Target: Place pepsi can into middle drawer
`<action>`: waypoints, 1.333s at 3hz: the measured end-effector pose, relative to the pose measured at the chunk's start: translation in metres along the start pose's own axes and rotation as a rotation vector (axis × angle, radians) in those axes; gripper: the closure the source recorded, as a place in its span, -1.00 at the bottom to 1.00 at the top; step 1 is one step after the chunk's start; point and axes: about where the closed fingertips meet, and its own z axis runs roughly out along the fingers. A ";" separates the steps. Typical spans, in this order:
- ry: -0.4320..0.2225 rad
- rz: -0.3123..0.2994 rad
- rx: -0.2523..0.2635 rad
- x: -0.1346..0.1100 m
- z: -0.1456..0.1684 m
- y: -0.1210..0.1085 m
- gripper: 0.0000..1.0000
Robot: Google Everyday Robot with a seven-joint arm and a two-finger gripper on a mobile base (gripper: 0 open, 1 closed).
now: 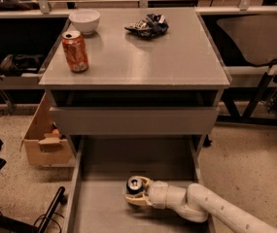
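1. One gripper (138, 196) reaches low inside the middle drawer (101, 210), its jaws opening around the upright pepsi can (135, 184).
2. Letting go before the can touches the floor could tip it and set it rolling.
3. No writing is readable: only its silver top shows, and the orange can (75, 52) label is illegible.

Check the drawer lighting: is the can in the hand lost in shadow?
Camera view: dim, warm light, soft glare on the tabletop. The middle drawer below lies in shadow, but the silver top of the pepsi can catches light, and the pale hand opening around it inside the drawer stands out clearly.
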 end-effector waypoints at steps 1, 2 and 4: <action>0.000 0.000 0.000 0.000 0.000 0.000 -0.84; 0.000 0.000 0.000 0.000 0.000 0.000 -1.00; 0.029 0.035 -0.071 -0.037 0.008 0.016 -1.00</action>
